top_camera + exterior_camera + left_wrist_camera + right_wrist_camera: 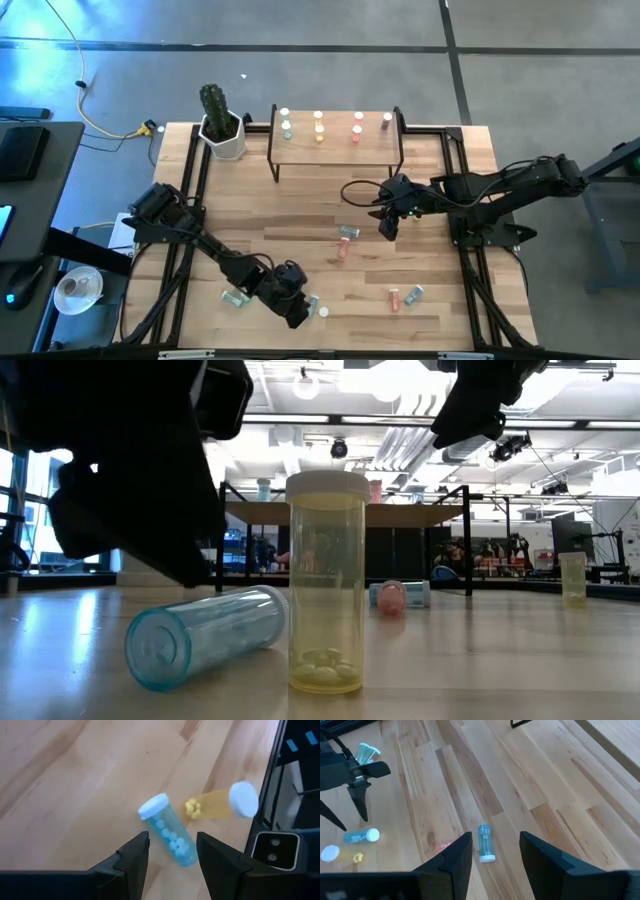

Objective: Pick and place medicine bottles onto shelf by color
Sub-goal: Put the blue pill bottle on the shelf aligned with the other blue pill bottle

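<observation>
Readable text: none in any view.
Bottles [169, 832]: no label or print can be made out on them.
Shelf [335, 140]: bare wood, no markings.
Worktop [300, 205]: no signs or numbers.
Room behind, low view: anything that might be a sign is too small to read.
</observation>
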Tool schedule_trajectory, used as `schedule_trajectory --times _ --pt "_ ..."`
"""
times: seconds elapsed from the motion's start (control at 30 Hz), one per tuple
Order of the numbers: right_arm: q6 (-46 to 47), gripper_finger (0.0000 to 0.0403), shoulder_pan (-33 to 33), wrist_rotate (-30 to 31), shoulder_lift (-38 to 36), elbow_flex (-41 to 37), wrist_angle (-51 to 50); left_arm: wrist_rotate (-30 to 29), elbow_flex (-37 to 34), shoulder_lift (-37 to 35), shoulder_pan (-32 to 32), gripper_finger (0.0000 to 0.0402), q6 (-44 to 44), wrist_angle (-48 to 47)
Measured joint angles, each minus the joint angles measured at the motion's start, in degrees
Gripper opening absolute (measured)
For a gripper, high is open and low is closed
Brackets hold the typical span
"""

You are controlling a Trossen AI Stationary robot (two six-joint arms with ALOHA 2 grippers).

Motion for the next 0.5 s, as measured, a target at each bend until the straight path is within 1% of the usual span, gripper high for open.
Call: schedule_trajectory --times 0.17,0.33,0.5 --pt "-0.1 0.0156 0.0 0.0 0.0 0.0 0.0 -0.5 0.0 0.0 0.0 0.0156 0.6 0.3" --pt "-0.1 0.0156 0.0 0.0 0.0 0.0 0.0 1.7 0.0 0.0 0.4 0.0156 6.9 2.1" --pt "-0.1 0.0156 0.0 0.0 0.0 0.0 0.0 4.0 0.0 0.0 1.6 0.0157 9.2 5.4"
